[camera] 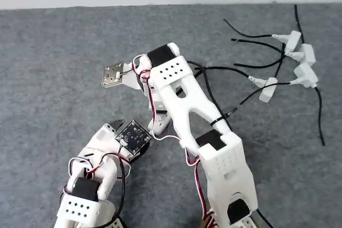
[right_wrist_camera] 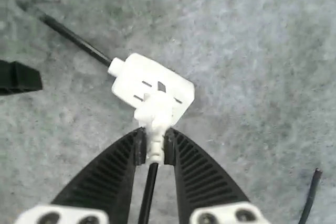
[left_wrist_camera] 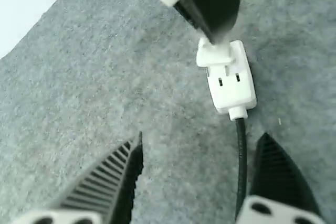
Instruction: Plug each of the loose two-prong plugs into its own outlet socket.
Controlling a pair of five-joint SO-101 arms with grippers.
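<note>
**Ribbed fingers (right_wrist_camera: 123, 158) on the plug (right_wrist_camera: 154, 116), socket block (right_wrist_camera: 157, 85) unbraced**

Those black fingers belong to my right gripper (right_wrist_camera: 154, 142), and they are pinched on the plug's narrow neck. The plug's nose touches the face of the socket block. I cannot tell whether the prongs have entered the slots. My left gripper (left_wrist_camera: 202, 140) hangs near the block with its jaws spread wide and nothing in them. The block's black lead (left_wrist_camera: 241, 150) runs between them.

The loose block is what worries me. It is smooth, hard white plastic with rounded corners, lying on a grey, felt-like mat (camera: 53, 52) with nothing bracing it. I judge that a push could slide or spin it instead of seating the prongs. The plug is held only at its slim neck, so it could pivot between the ribbed pads and meet the slots crooked. The thin, stiff-looking lead might also tug the block askew.

Several more white connectors (camera: 299, 60) on black leads lie well apart, at the mat's far right.
</note>
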